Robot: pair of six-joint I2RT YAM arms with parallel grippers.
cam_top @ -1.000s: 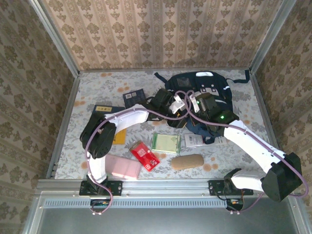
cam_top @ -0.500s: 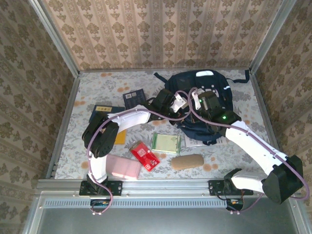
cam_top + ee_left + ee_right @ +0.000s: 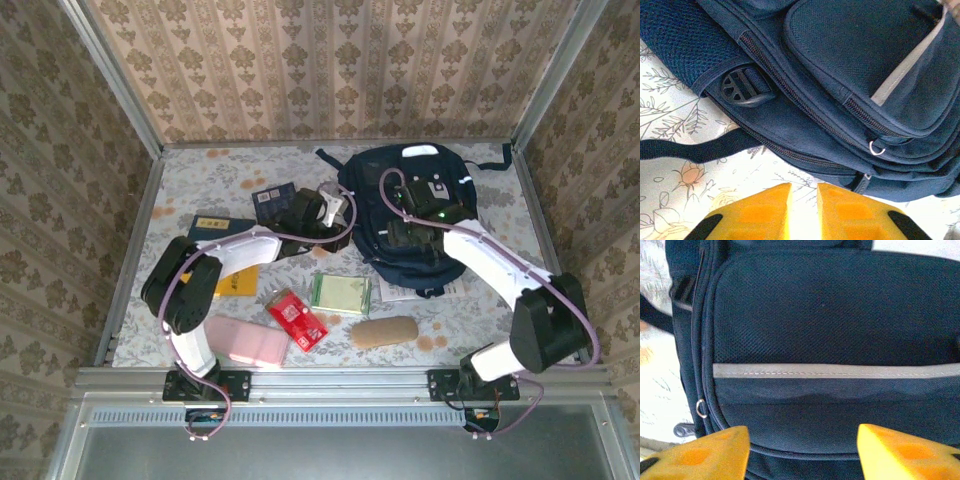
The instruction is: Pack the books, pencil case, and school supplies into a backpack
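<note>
The navy backpack point(image 3: 375, 178) lies flat at the back right of the table, front pocket up. My right gripper point(image 3: 408, 230) hovers over that pocket, and in the right wrist view it point(image 3: 802, 432) stands wide open above the backpack's point(image 3: 830, 315) grey stripe. My left gripper point(image 3: 328, 210) sits at the backpack's point(image 3: 850, 60) left edge; its fingers point(image 3: 804, 187) stand slightly apart over bare table, holding nothing. To the left lie the dark navy book point(image 3: 275, 198), the blue book point(image 3: 222, 224) and the orange-yellow book point(image 3: 238, 281). In front are a red packet point(image 3: 296, 316), green pad point(image 3: 340, 293), white packet point(image 3: 400, 290) and tan pencil case point(image 3: 386, 332).
A pink flat pouch point(image 3: 247, 342) lies near the front edge by the left arm's base. A dark strap point(image 3: 685, 149) of the backpack trails across the table. Metal rails point(image 3: 130, 250) and patterned walls close in the table on three sides.
Both grippers have let go of the backpack. The right one opened and moved further back over the pocket; the left drew back to the left. The backpack now lies flatter.
</note>
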